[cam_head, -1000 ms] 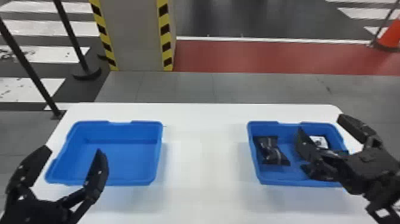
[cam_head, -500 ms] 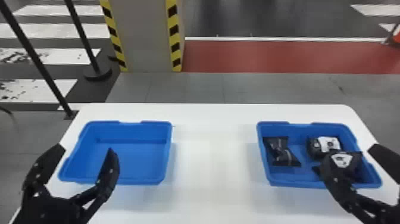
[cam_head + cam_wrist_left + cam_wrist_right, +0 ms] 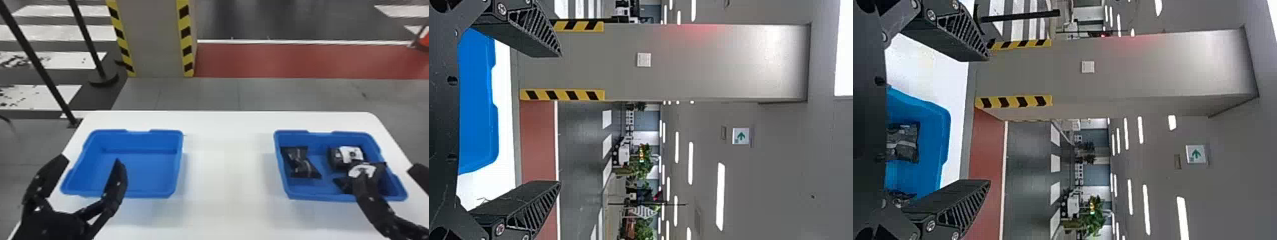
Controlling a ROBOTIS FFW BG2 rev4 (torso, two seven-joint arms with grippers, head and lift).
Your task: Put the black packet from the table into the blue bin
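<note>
Head view has my right gripper point(image 3: 387, 170) at the near right corner of the right-hand blue bin point(image 3: 322, 197), and the position makes sense to me: set down from here, a packet falls inside the walls instead of on the white table point(image 3: 223, 178). One finger point(image 3: 372, 199) overlaps a white-labelled black packet point(image 3: 378, 172) in that bin, but I do not touch it; my other finger is out past the bin's right side. The two stand wide apart, and the right wrist view has nothing clamped between them.

Beside that packet, farther from me, lies another labelled one point(image 3: 348, 156), and a plain dark packet point(image 3: 300, 162) rests near the bin's left wall. Which of them the task means, I cannot tell, but with all three inside and my fingers spread, I judge the placing done or nearly so. The next move needs no lift, as my fingertips are already well above the wrappers and the rim.

My left gripper point(image 3: 91, 159) waits, fingers well apart and holding nothing, above the near left part of the other blue bin point(image 3: 150, 194), parked there, I suppose, to leave the working side free.
</note>
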